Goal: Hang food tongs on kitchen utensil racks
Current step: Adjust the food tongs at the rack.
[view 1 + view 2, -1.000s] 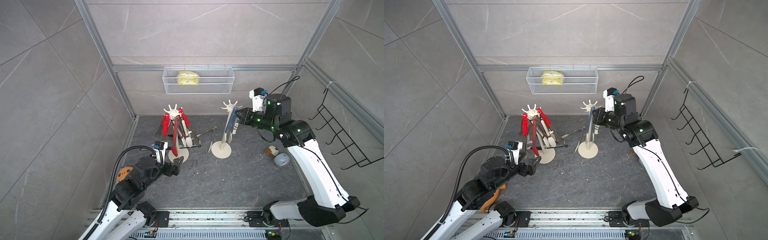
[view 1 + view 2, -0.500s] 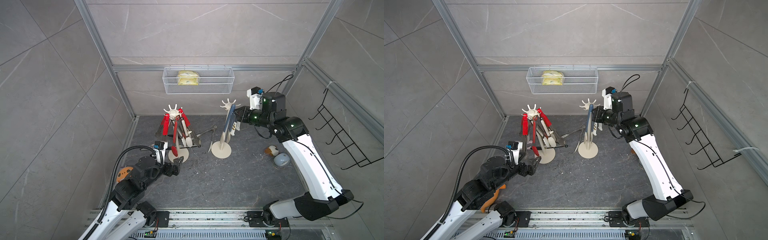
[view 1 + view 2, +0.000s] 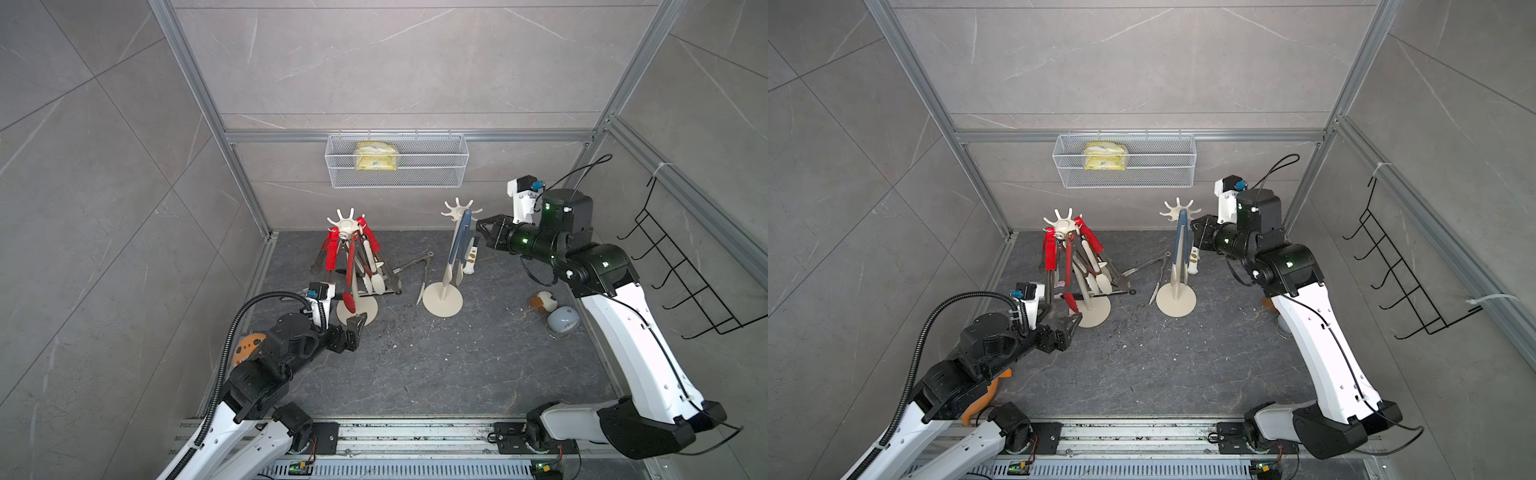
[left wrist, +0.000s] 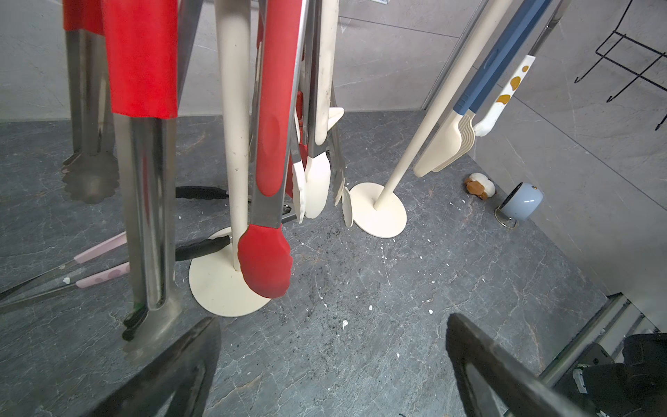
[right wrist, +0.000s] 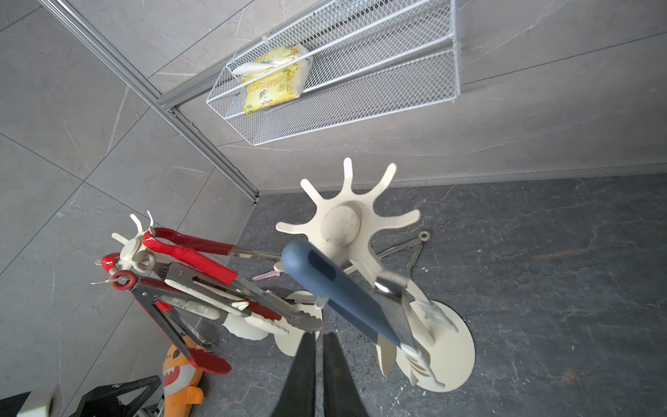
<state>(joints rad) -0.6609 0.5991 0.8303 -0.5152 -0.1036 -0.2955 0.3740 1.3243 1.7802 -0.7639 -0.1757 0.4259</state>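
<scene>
Here two racks (image 3: 443, 297) stand; left tool (image 4: 332, 364) gapes wide and empty, right tool (image 5: 319, 375) barely parted, holding nothing.

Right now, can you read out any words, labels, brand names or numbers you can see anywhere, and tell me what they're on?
Yellow packet in the white wire basket: green printing, too small and blurred to read.
Food tongs, both racks, both arms: no readable text.
So nothing can be quoted.
</scene>
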